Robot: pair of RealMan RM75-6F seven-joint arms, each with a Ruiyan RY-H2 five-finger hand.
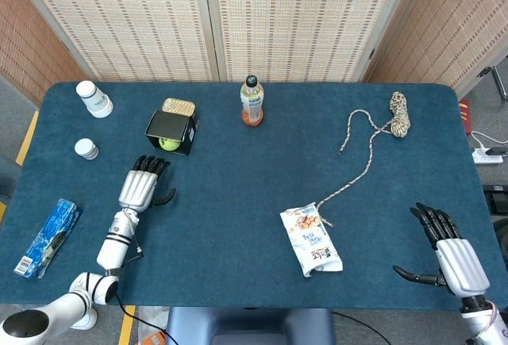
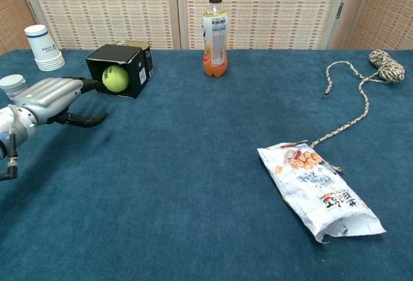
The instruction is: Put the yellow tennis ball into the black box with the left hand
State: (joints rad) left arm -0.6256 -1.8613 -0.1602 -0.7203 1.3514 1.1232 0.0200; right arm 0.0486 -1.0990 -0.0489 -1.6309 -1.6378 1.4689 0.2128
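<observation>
Ball: the yellow tennis ball (image 2: 115,78) sits in the open mouth of the black box (image 2: 122,57), which lies on its side on the table (image 1: 238,194); the ball shows right at the opening rather than deep inside.
Left hand: the left hand (image 2: 53,95) hangs just short of the box, fingers apart and holding nothing, thumb stretched out low to the side.
Right hand: the right hand (image 1: 452,256) hovers near the table's front right corner, fingers spread, holding nothing (well apart from everything else).
Risk, ball: the ball could roll back out, since nothing visibly blocks the opening.
Risk, box: a stray brush from the fingertips could nudge the box and tip the ball free.
Neighbours: a tin (image 1: 178,107) touches the box from behind; a drink bottle (image 2: 215,35) stands further right.
</observation>
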